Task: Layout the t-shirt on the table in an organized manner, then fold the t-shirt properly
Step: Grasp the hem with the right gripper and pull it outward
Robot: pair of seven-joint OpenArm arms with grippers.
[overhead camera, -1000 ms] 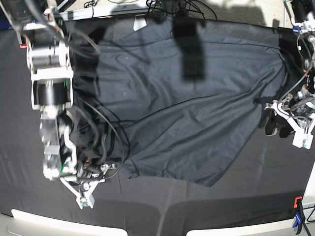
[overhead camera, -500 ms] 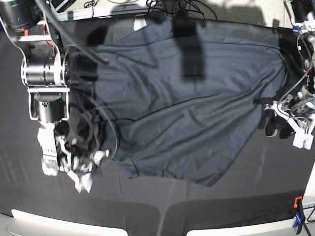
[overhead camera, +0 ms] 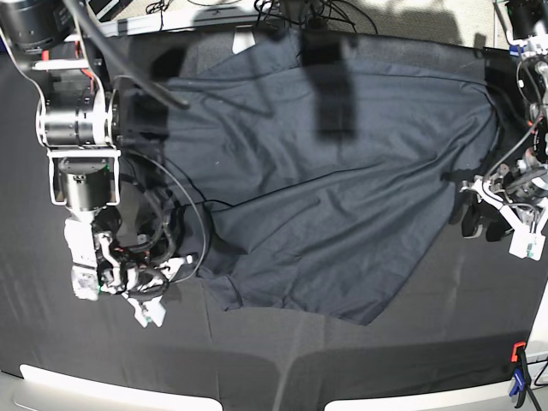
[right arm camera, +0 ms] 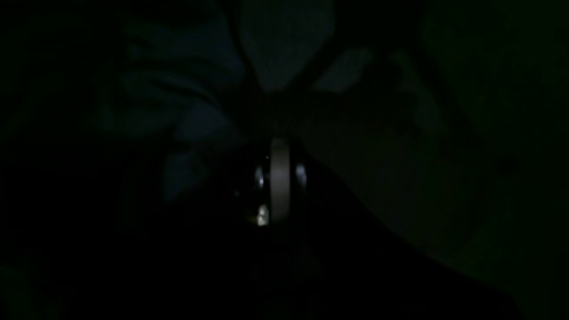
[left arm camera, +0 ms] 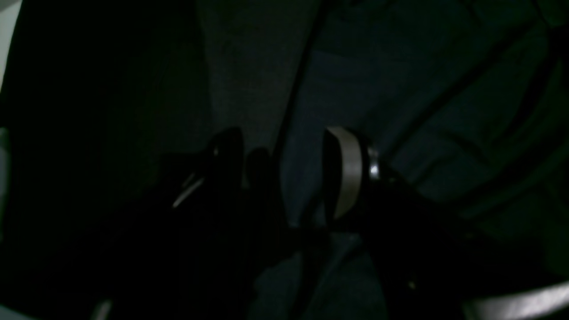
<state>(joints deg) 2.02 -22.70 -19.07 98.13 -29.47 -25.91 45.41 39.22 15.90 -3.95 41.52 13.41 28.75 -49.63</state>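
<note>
The dark navy t-shirt (overhead camera: 325,188) lies spread and wrinkled over the black table (overhead camera: 342,360), with its white neck label (overhead camera: 243,39) at the far edge. My right gripper (overhead camera: 184,267) is at the shirt's lower left hem. In the right wrist view its jaws (right arm camera: 279,149) are pressed together and bluish folds (right arm camera: 178,111) bunch at the tips. At the shirt's right edge, my left gripper (overhead camera: 473,218) is open. The left wrist view shows that gripper (left arm camera: 286,155) with its fingers apart and the shirt's hem (left arm camera: 311,111) running between them.
Orange and blue clamps (overhead camera: 517,364) grip the table's near right corner. Cables (overhead camera: 291,10) and pale floor lie beyond the far edge. A pale strip (overhead camera: 111,390) borders the near edge. A dark shadow (overhead camera: 334,86) falls across the shirt's upper middle.
My right arm swung left and back from the near edge, then its gripper shut at the shirt's lower left hem, which has drawn slightly left. The left arm stayed still.
</note>
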